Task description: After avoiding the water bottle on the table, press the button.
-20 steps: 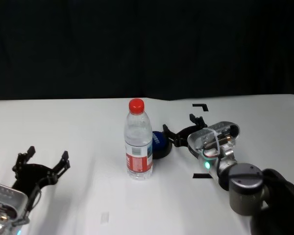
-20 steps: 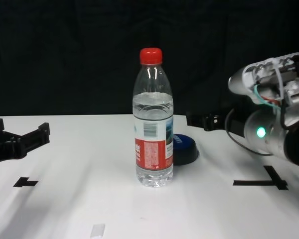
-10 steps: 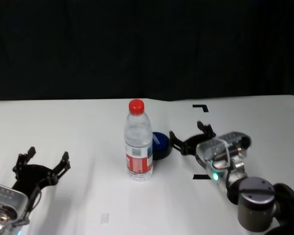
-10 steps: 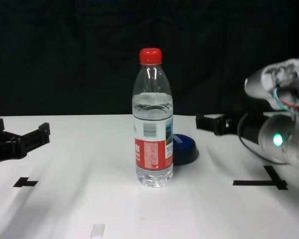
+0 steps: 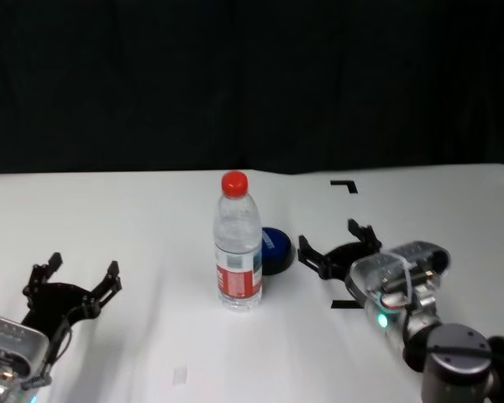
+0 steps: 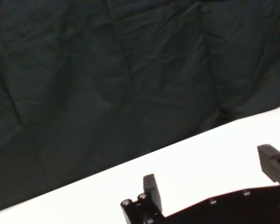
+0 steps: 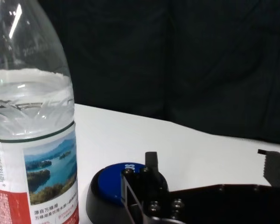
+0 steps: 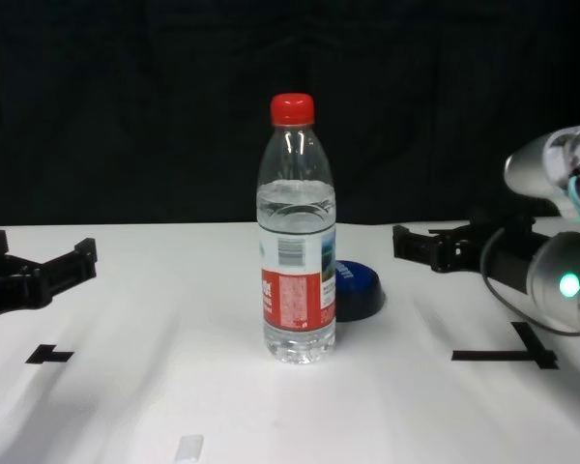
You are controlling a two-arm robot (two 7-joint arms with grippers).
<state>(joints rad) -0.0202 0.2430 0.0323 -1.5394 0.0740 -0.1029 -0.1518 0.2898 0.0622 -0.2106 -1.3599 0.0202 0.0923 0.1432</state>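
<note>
The water bottle (image 5: 237, 243), clear with a red cap and a red, white and blue label, stands upright mid-table (image 5: 151, 210). The dark blue button (image 5: 275, 249) lies just behind it to the right, partly hidden by the bottle (image 8: 297, 261) in the chest view, where the button (image 8: 359, 288) peeks out. My right gripper (image 5: 329, 239) is open, to the right of the button and apart from it, fingers pointing at it. In the right wrist view the button (image 7: 113, 186) sits beyond the open right gripper (image 7: 210, 163), beside the bottle (image 7: 32, 140). My left gripper (image 5: 71, 269) rests open at the near left.
Black tape marks lie on the table: a corner (image 5: 344, 185) at the back right, a mark (image 8: 507, 354) near my right arm, another (image 8: 48, 355) at the left. A small white tag (image 8: 188, 448) lies near the front edge. A black curtain closes the back.
My right gripper has drawn back from the button, moving right and toward me; it was almost at the button's edge a second ago. The left arm, bottle and button have not moved.
</note>
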